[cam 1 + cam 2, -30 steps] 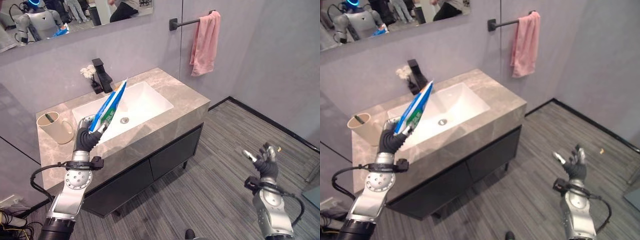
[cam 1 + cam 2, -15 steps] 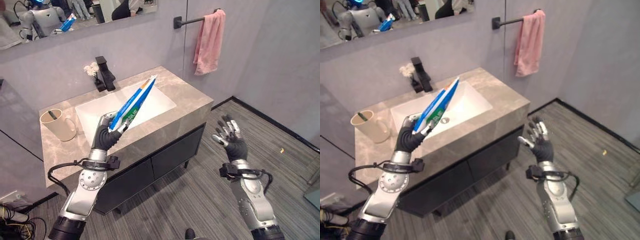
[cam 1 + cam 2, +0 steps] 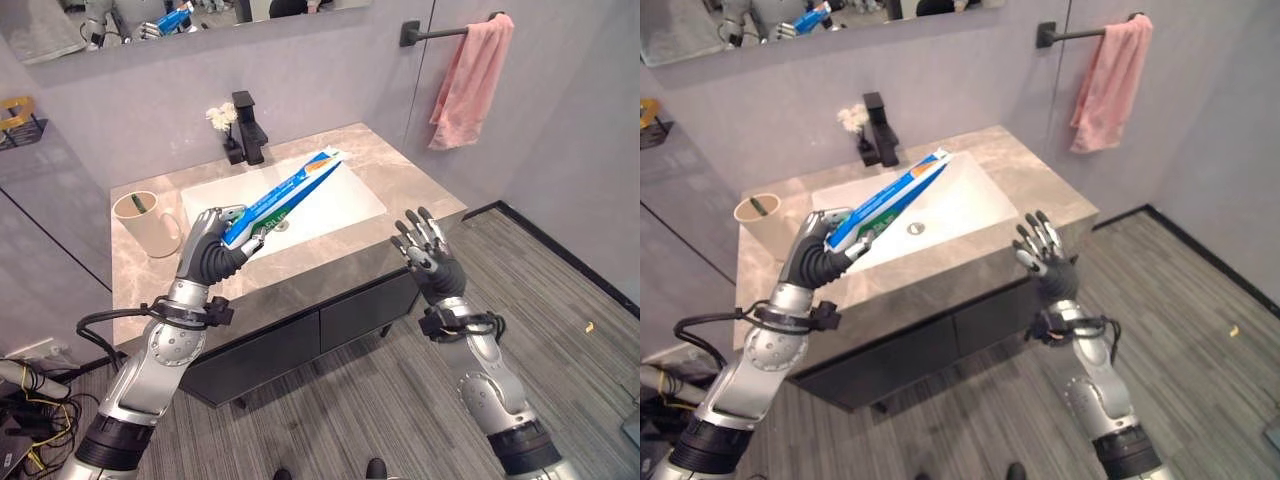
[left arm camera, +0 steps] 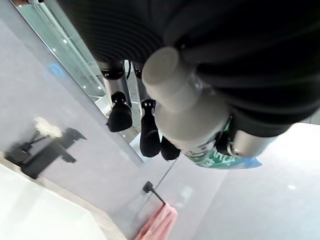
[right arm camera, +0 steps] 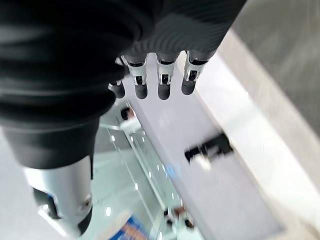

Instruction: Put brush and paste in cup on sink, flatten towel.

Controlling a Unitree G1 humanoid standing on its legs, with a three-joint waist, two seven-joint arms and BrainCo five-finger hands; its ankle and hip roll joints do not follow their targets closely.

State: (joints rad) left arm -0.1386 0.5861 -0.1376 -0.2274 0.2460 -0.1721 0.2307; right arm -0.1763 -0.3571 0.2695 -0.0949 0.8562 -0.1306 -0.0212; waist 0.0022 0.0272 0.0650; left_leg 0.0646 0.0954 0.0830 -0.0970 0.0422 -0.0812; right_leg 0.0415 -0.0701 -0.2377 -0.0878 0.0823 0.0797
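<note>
Beige cup [image 3: 150,223] stood at nine o'clock on the worktop [image 3: 400,190]; the left hand [image 3: 212,248] was clamped on the paste [image 3: 285,193] over the sink [image 3: 345,195] — pass it to the right hand. Right hand [image 3: 428,256] hung splayed, empty. Pink towel [image 3: 470,80] hung bunched at two o'clock.

You see even, soft indoor light, faint shadows under the counter [image 3: 300,285], ceiling lights glinting in the mirror [image 4: 75,55], right wrist view smeared by blur
</note>
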